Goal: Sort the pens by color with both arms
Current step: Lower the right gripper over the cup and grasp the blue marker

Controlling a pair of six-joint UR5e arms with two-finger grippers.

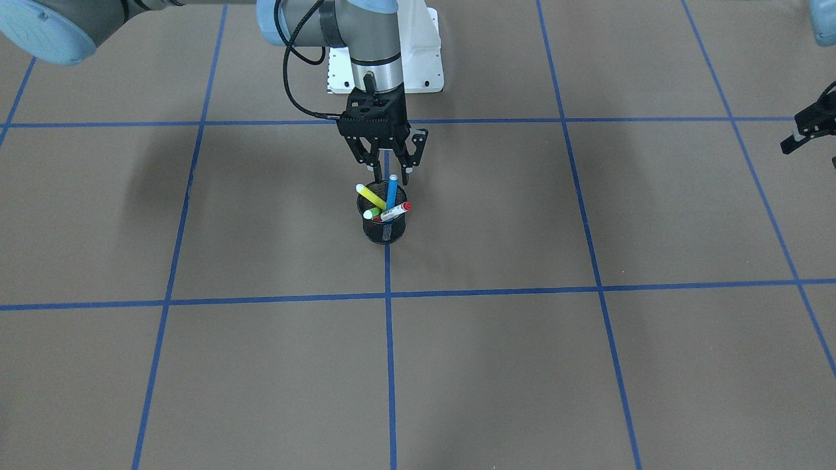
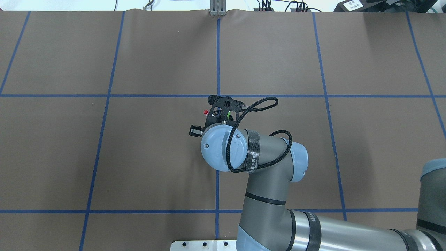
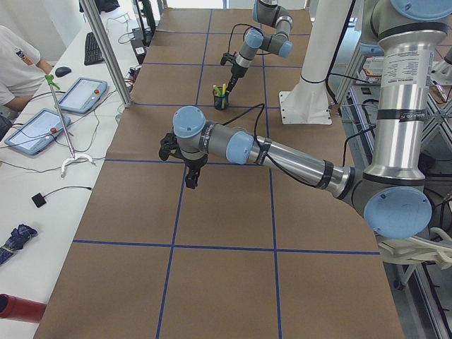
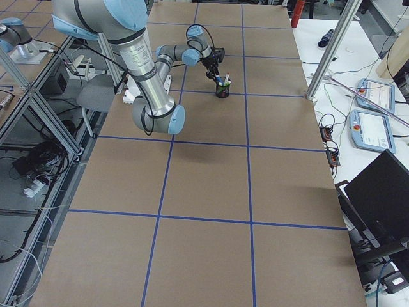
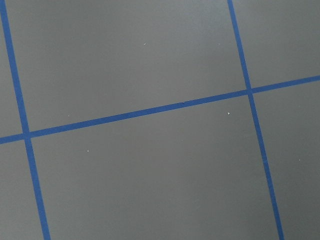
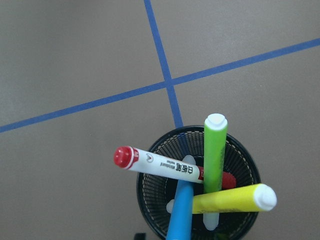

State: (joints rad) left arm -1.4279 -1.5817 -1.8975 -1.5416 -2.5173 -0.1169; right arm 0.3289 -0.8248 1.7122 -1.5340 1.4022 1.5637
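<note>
Four pens stand in a black mesh cup [image 1: 385,230] at the table's middle: a yellow one [image 1: 370,195], a blue one [image 1: 392,189], a white one with red ends [image 1: 396,210] and a light green one [image 1: 372,213]. My right gripper [image 1: 392,171] hangs open just above the cup, its fingers on either side of the blue pen's top, holding nothing. The right wrist view looks down into the cup [image 6: 150,200] and its pens. My left gripper [image 1: 810,151] is far off at the view's right edge, open and empty, above bare table.
The table is brown with a grid of blue tape lines [image 1: 388,297]. The white pedestal base [image 1: 418,72] stands behind the cup. Operators' tablets and cables lie on a side bench [image 3: 63,106] beyond the table's far edge.
</note>
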